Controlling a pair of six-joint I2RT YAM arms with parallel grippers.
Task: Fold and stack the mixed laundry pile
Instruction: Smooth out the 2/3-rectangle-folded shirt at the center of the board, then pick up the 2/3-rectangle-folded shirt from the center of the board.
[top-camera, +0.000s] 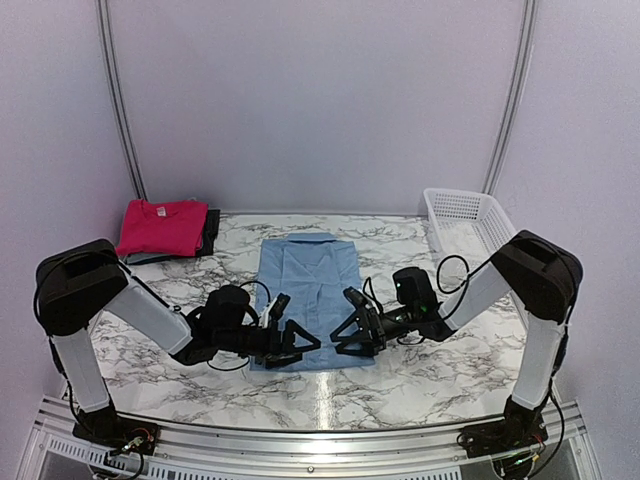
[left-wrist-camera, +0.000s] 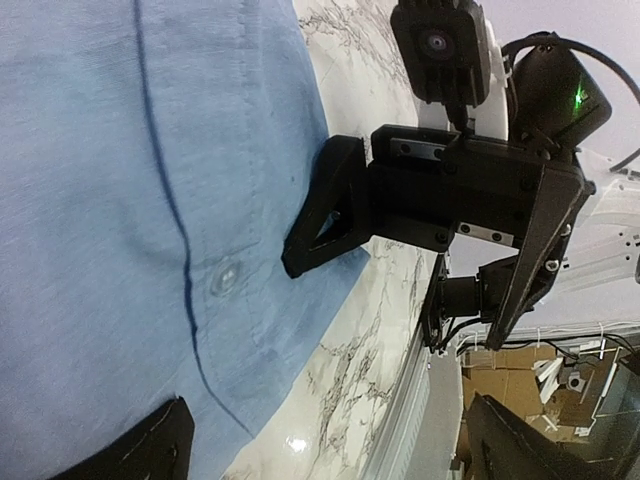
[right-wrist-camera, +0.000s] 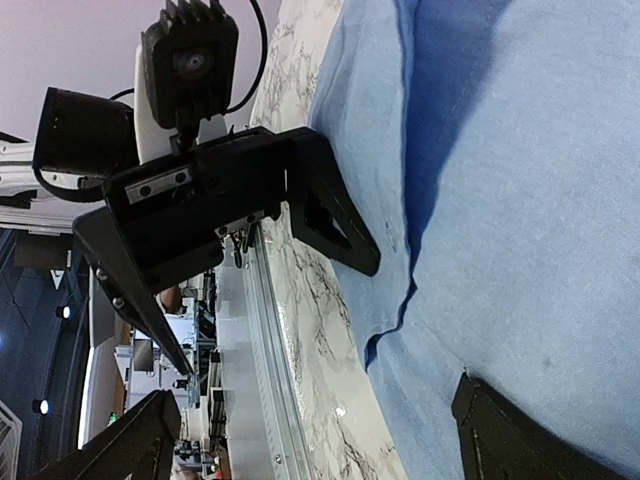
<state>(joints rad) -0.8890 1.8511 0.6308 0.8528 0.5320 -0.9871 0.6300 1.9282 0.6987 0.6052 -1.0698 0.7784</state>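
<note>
The light blue collared shirt (top-camera: 308, 285) lies flat in the middle of the table, folded into a long strip with its collar at the far end. My left gripper (top-camera: 300, 342) and right gripper (top-camera: 348, 335) are both open and face each other low over its near hem, holding nothing. In the left wrist view the shirt (left-wrist-camera: 120, 200) fills the left, with my open left gripper (left-wrist-camera: 340, 450) over its corner. In the right wrist view the shirt (right-wrist-camera: 520, 180) fills the right under my open right gripper (right-wrist-camera: 315, 445). The folded pink-red T-shirt (top-camera: 160, 225) rests on a dark piece (top-camera: 211, 228) at the back left.
A white slatted basket (top-camera: 470, 212) stands at the back right. The table's metal front rail (top-camera: 320, 440) runs along the near edge. Curtain walls close the back and both sides.
</note>
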